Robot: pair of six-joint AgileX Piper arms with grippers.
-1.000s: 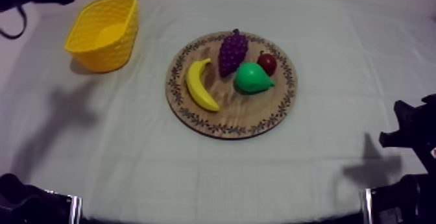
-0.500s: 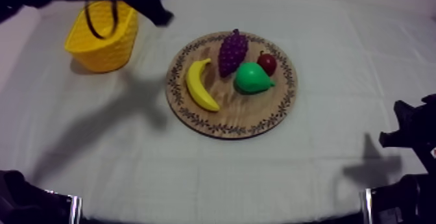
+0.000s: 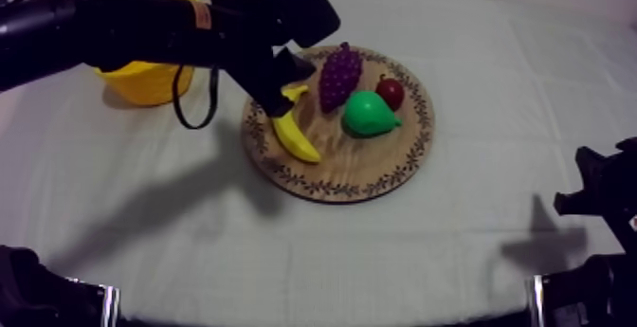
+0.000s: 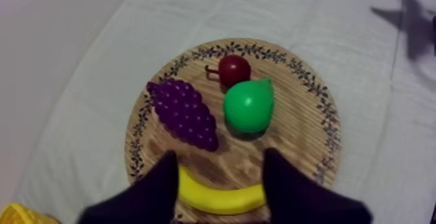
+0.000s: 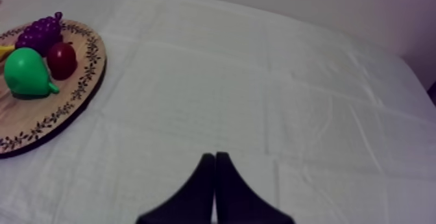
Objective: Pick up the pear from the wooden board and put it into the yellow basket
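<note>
Readable text, numbers, brands, signs: none for you to log. Left arm (image 3: 114,27): small orange patch (image 3: 201,14), too small for you to read. Wooden board (image 3: 327,177): rim carries a leaf-like ornament, with no lettering you could make out.

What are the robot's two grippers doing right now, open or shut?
Left gripper: open, empty, over the banana.
Right gripper: shut on nothing, over the cloth.

A grey-white tablecloth (image 3: 313,255) lies flat, creased in a grid of fold lines. A plain pale wall (image 5: 337,2) stands beyond its far edge. Soft, diffuse shadows (image 3: 142,203) fall across the cloth.
</note>
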